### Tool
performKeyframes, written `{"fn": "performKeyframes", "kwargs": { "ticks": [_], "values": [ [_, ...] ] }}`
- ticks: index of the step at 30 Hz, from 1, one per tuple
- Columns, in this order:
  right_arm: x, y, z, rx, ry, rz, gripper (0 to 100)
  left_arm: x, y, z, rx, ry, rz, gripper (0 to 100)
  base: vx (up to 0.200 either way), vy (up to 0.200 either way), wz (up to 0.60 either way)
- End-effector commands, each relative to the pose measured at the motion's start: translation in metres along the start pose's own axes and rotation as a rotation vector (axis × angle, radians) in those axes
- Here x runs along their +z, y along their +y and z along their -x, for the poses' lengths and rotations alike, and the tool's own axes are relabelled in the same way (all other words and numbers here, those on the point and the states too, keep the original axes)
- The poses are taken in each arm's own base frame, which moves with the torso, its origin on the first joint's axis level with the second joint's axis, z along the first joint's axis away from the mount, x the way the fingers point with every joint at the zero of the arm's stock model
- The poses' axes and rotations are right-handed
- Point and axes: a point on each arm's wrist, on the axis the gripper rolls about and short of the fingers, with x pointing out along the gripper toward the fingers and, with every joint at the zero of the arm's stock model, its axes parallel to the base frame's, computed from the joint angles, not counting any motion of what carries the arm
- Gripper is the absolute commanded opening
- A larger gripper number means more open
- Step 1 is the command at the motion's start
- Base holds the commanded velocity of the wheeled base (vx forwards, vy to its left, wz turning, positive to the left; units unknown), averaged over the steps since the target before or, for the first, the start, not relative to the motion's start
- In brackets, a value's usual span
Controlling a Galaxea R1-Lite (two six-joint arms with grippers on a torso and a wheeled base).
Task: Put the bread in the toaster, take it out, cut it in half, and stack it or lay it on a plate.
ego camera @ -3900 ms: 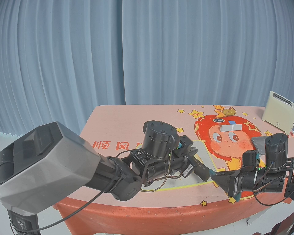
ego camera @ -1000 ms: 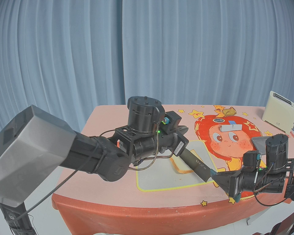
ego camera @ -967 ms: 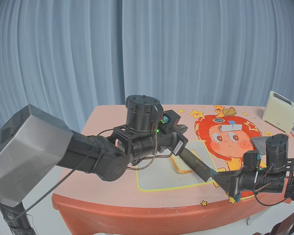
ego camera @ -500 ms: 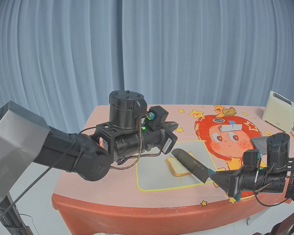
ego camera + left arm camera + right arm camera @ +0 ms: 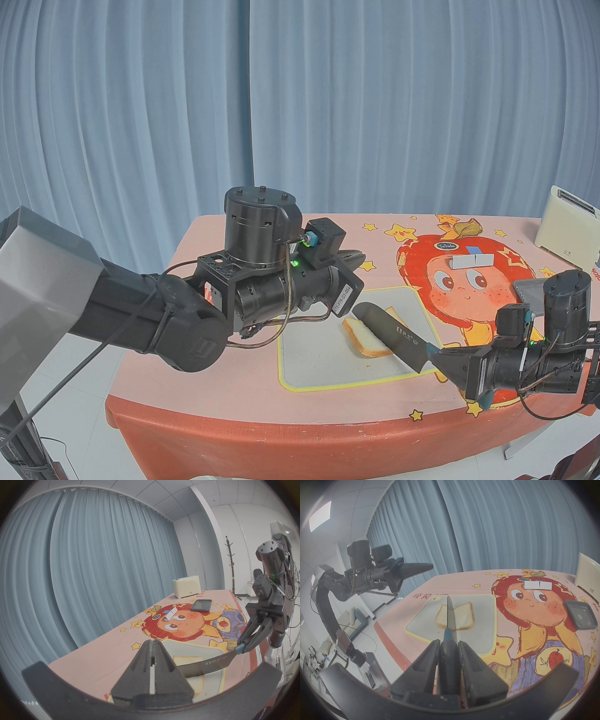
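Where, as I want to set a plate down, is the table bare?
Bare: the tablecloth between cutting board and far edge; the board's near left corner. Crowded: around the bread, with the knife in the right pincer and the left pincer.

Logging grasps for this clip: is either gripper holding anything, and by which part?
The right gripper holds the knife by its handle; the left gripper is shut on nothing.

Bright, even light falls from overhead, and a ceiling panel glows in the right wrist view; shadows on the table are faint. The bread is evenly lit, and the knife blade carries a dull sheen. Both wrist views bow strongly toward dark, rounded corners.
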Motion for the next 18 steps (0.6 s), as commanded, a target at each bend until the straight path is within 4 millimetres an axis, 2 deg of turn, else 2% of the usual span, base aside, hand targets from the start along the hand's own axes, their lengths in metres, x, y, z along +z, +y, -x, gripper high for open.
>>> {"fn": "performKeyframes", "kwargs": {
  "ticks": [1,5,13,14,18],
  "values": [
    [-0.004,-0.001,0.0,-0.003,0.015,0.019,0,0.003,-0.006,-0.002,-0.015,-0.009,-0.003,0,0.0,0.0,0.0],
    [-0.004,-0.001,-0.001,-0.005,0.016,0.026,0,-0.011,-0.015,-0.016,-0.039,0.025,-0.002,0,0.0,0.0,0.0],
    [-0.004,-0.001,-0.001,-0.006,0.018,0.025,0,-0.022,-0.02,-0.034,-0.051,0.044,-0.007,0,0.0,0.0,0.0],
    [-0.004,-0.002,-0.002,-0.008,0.02,0.022,0,-0.025,-0.03,-0.037,-0.073,0.05,-0.008,0,0.0,0.0,0.0],
    [-0.004,-0.002,-0.002,-0.009,0.021,0.02,0,-0.036,-0.034,-0.045,-0.082,0.066,-0.012,0,0.0,0.0,0.0]
  ]
}}
